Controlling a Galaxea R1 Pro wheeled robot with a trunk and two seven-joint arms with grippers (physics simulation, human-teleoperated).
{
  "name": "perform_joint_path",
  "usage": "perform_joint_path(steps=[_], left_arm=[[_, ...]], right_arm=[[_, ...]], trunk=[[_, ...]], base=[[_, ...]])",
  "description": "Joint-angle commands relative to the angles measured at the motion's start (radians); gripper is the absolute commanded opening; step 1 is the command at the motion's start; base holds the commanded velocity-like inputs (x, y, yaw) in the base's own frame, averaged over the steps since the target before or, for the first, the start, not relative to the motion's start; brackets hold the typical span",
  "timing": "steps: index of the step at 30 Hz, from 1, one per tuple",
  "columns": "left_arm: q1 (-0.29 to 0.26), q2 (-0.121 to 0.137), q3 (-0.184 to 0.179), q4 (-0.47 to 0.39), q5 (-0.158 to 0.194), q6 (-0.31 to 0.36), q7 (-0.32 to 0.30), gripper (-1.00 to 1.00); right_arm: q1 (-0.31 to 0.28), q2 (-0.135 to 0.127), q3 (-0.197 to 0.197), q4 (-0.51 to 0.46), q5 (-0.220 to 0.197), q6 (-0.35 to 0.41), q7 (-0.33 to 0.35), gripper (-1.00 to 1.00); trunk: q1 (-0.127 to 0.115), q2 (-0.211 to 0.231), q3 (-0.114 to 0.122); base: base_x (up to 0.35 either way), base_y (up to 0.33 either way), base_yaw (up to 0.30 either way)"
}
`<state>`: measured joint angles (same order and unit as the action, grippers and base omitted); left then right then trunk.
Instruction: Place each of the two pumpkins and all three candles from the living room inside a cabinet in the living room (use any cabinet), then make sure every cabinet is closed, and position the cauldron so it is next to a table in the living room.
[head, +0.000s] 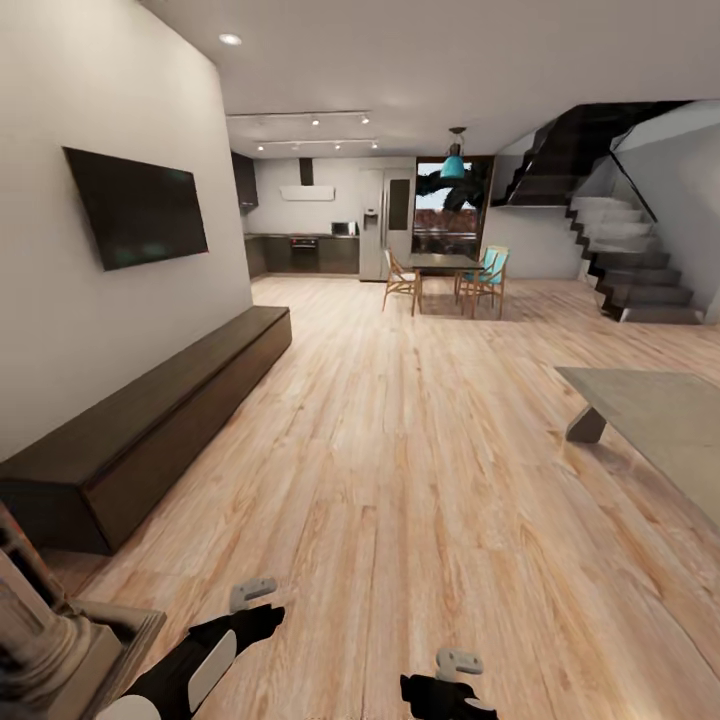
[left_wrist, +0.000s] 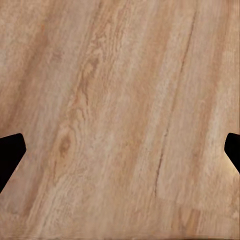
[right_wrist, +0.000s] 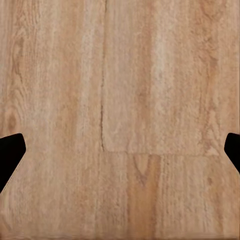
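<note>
The robot stands in the open living room with both arms lowered over the bare wooden floor (head: 420, 470), so the step in hand looks like travel or search rather than any handling. The left gripper (left_wrist: 120, 150) hangs with its fingers spread wide apart and nothing between them; the right gripper (right_wrist: 120, 150) is likewise spread and empty above the planks.

The cabinet (head: 150, 430), a long low dark-brown unit, runs along the left wall under a wall-mounted television (head: 137, 207), and its fronts look flush and shut. The coffee table (head: 660, 415) juts in at the right, well apart from the cabinet across open floor. No pumpkin, candle or cauldron can be made out from here.

The next move probably calls for turning the base or head to find those items before anything can be picked up. A pale stone column on a plinth (head: 45, 630) sits close by the left arm and could snag a turn that way. Farther off stand a dining table with chairs (head: 445, 272), a kitchen and a staircase (head: 625, 250).
</note>
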<state>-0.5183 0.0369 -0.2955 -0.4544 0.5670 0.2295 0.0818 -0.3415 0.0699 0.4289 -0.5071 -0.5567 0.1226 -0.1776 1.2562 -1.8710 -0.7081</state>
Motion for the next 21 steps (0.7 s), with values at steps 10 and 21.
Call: perform_joint_path(steps=[10, 21], left_arm=[[0.001, 0.002, -0.011, -0.016, 0.011, -0.01, 0.007, 1.0], [0.001, 0.002, -0.015, -0.024, 0.007, -0.018, 0.009, 1.0]], right_arm=[[-0.001, -0.001, 0.008, -0.002, -0.008, 0.003, -0.01, 1.0], [-0.001, -0.001, 0.009, -0.002, -0.008, 0.002, -0.007, 1.0]], trunk=[[-0.016, 0.028, 0.002], [-0.016, 0.028, -0.007]], base=[[-0.045, 0.095, 0.226], [0.07, 0.04, 0.174]])
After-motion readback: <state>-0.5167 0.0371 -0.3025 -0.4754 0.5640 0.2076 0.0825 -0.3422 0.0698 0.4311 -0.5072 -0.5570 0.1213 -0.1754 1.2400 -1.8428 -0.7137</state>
